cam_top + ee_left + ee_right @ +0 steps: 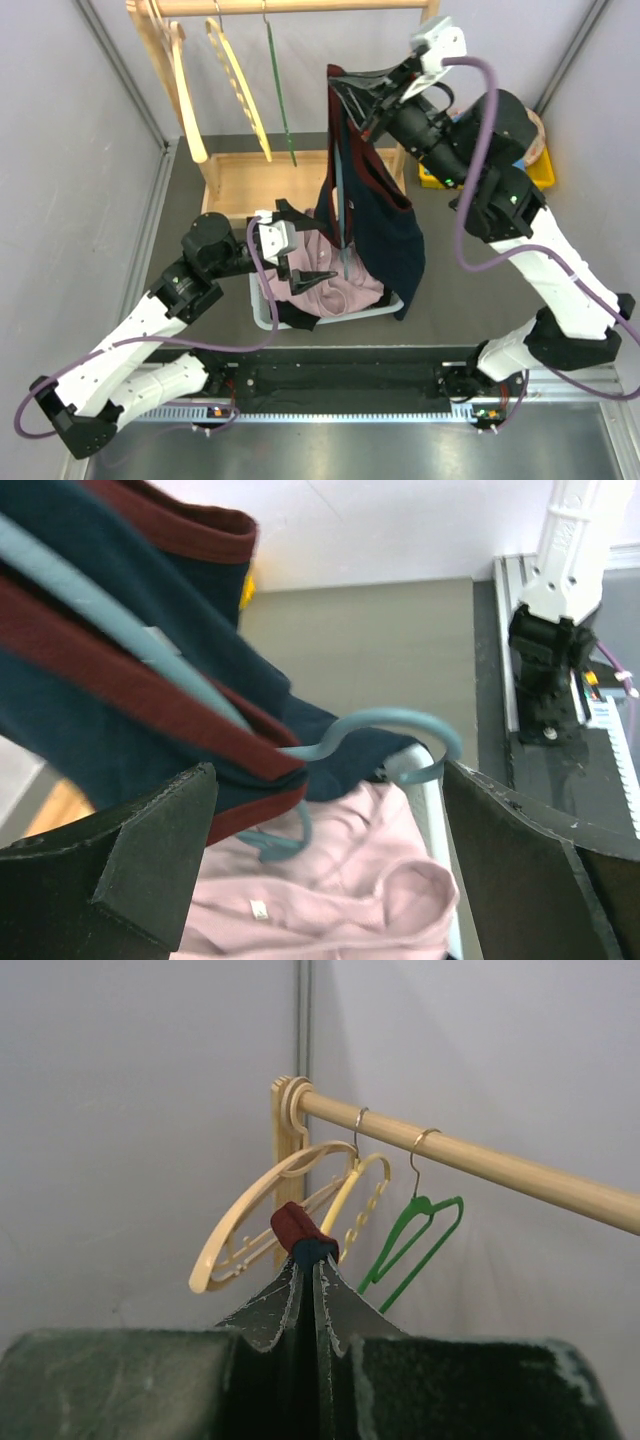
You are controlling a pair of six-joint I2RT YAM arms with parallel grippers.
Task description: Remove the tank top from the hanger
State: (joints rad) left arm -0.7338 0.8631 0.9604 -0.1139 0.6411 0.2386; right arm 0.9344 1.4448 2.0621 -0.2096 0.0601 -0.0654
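Top view: the navy tank top (385, 225), trimmed in maroon, is held aloft by the right gripper (372, 100) and hangs down over a grey bin (262, 310) in which a pink garment (335, 290) lies. The blue-grey hanger (342, 215) is seen inside the tank top, inverted, with its hook lowest. The left gripper (312, 245) is positioned beside that hook, its jaws spread wide and nothing gripped.

Right wrist view: the right gripper (308, 1260) is closed tight on a fold of the tank top (300, 1228), of which maroon trim and navy cloth protrude above the fingertips. Behind it, a wooden rod (480, 1160) is shown carrying a green hanger (420, 1235) and pale ones.

Left wrist view: the hanger's hook (395, 723) is framed between the two spread fingers (150, 850). Contact with either finger cannot be made out.
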